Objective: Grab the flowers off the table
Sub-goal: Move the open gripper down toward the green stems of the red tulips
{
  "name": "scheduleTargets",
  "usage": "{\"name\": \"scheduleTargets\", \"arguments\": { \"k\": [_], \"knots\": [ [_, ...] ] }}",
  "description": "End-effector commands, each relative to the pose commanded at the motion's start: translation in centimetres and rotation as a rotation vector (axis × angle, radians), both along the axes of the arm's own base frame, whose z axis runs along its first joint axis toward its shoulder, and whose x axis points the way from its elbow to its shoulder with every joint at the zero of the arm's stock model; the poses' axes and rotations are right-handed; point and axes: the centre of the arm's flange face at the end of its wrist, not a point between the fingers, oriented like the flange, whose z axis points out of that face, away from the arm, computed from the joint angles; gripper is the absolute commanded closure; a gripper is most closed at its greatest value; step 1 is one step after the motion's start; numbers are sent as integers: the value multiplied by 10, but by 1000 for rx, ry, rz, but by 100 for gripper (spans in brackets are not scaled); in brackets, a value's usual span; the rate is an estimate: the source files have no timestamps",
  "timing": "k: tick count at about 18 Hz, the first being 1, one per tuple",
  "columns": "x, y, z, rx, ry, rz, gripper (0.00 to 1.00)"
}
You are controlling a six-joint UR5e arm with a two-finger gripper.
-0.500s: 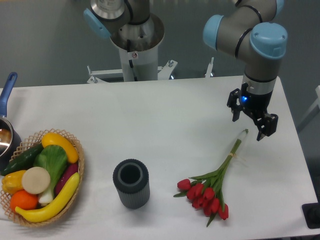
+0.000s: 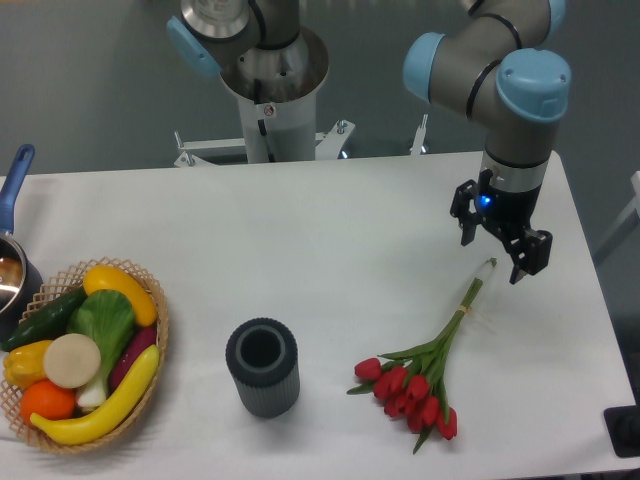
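The flowers, a tied bunch of red tulips on long green stems, lie flat on the white table at the front right, heads toward the front and stem ends pointing up-right. My gripper hangs open just above the stem tips, its two black fingers spread with nothing between them. It does not touch the flowers.
A dark grey ribbed cylinder vase stands upright left of the tulip heads. A wicker basket of toy fruit and vegetables sits at the front left. A pot with a blue handle is at the left edge.
The gripper has barely moved. The flowers have not moved.
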Motion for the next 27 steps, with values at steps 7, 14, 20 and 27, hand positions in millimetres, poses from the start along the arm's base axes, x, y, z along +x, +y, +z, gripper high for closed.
{"name": "scheduleTargets", "arguments": {
  "k": [7,14,20,27],
  "knots": [
    [4,1,-14,20,-48,65,0],
    [9,12,-55,-5,-119,67,0],
    [6,40,-77,39,-140,191,0],
    [2,44,-93,38,-147,190,0]
  ]
}}
